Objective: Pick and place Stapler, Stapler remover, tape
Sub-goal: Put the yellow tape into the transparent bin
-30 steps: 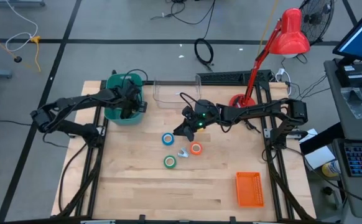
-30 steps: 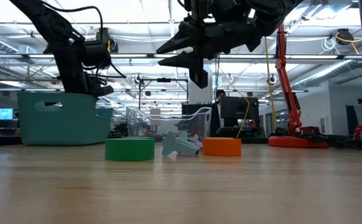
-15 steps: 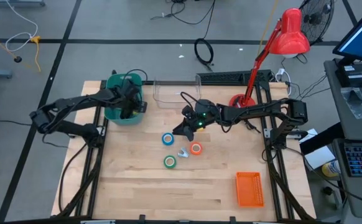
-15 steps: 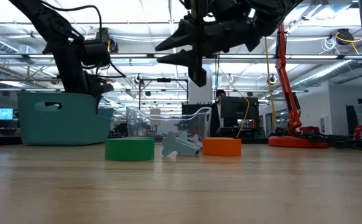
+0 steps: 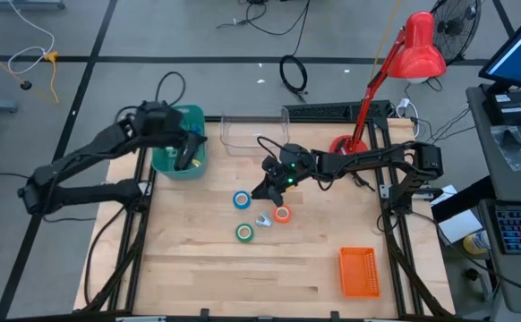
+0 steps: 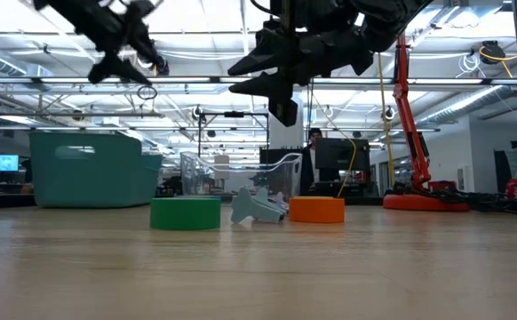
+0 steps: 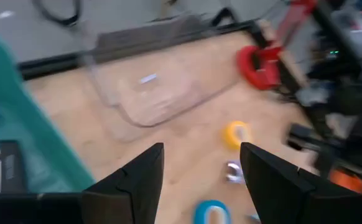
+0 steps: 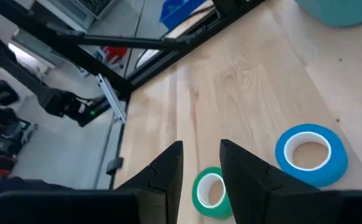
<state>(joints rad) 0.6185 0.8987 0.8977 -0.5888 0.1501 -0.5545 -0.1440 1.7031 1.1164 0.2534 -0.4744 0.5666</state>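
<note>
**Above the teal bin, your left claw hangs released**

Over the teal bin [image 5: 178,154] at the table's 10 o'clock corner, your left gripper [image 5: 185,157] hangs with its fingers [image 7: 128,183] spread and nothing between them. Your right gripper [image 5: 267,187] hovers near table centre, fingers [image 8: 168,168] parted by a narrow gap, holding nothing. From it, the blue tape roll [image 5: 241,199] lies at 7 o'clock, the orange roll [image 5: 282,214] at 5 o'clock, the green roll [image 5: 244,233] farther toward 6. A small pale staple remover [image 5: 264,219] sits between the orange and green rolls. In your left wrist view, a yellow roll [image 7: 237,134] lies on the wood.
</note>
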